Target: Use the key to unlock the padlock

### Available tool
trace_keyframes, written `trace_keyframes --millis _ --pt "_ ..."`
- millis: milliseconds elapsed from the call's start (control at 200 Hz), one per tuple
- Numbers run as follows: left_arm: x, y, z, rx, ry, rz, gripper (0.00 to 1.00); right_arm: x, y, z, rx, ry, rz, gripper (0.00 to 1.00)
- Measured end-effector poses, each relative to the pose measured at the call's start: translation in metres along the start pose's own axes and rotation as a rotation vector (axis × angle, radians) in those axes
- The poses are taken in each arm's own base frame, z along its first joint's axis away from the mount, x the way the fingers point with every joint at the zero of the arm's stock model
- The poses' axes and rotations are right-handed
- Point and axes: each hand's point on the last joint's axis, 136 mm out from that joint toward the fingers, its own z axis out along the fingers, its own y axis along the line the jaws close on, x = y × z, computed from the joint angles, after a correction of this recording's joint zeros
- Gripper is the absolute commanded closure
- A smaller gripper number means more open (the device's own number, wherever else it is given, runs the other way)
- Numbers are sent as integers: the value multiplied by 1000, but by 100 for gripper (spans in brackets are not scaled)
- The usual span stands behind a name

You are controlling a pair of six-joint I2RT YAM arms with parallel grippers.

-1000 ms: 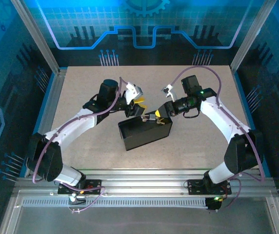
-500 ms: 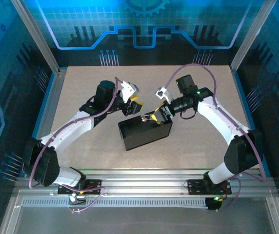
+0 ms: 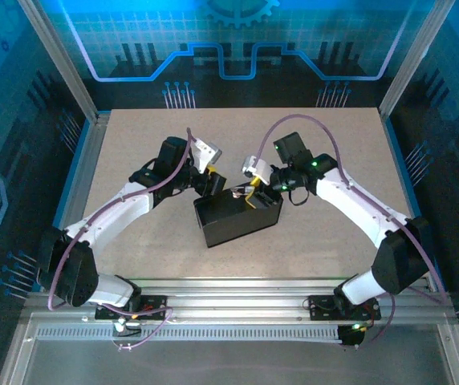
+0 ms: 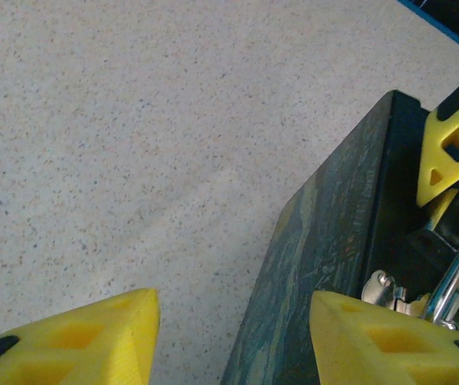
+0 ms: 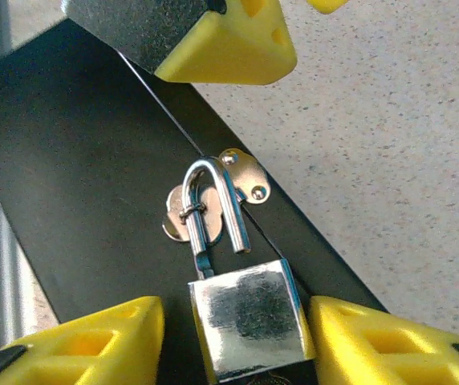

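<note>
The silver padlock (image 5: 249, 317) hangs on the hasp (image 5: 241, 172) of the black box (image 3: 237, 218). One leg of its shackle (image 5: 213, 200) stands free above the body. Thin pale silvery pieces (image 5: 177, 220) of the hasp are fixed to the box, with a small staple around the shackle. My right gripper (image 5: 237, 345) (image 3: 249, 196) is open and straddles the padlock body, with a gap at its left finger (image 5: 77, 345). My left gripper (image 4: 233, 337) (image 3: 213, 183) is open over the edge of the box's painted lid (image 4: 318, 265), one finger (image 5: 221, 40) just beyond the hasp.
The box lies tilted at the middle of the speckled table (image 3: 149, 233). Metal frame posts (image 3: 61, 56) and blue walls stand around the table. Bare tabletop (image 4: 133, 144) lies to the left of the box.
My right gripper has swung left and down until it straddles the padlock. My left gripper has come down to the box's back edge.
</note>
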Motion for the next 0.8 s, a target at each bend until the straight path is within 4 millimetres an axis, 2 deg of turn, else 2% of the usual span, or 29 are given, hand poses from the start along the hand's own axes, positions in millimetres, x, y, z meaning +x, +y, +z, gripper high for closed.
trace_keyframes --millis 365,605,800 --pt "21 6 -4 -45 49 -42 48 -6 3 5 51 28 -121 85" --pt "25 12 -8 -92 63 -47 48 -3 13 -9 19 81 -121 91" --pt "30 13 -9 -100 75 -68 49 7 17 -19 37 180 -137 98"
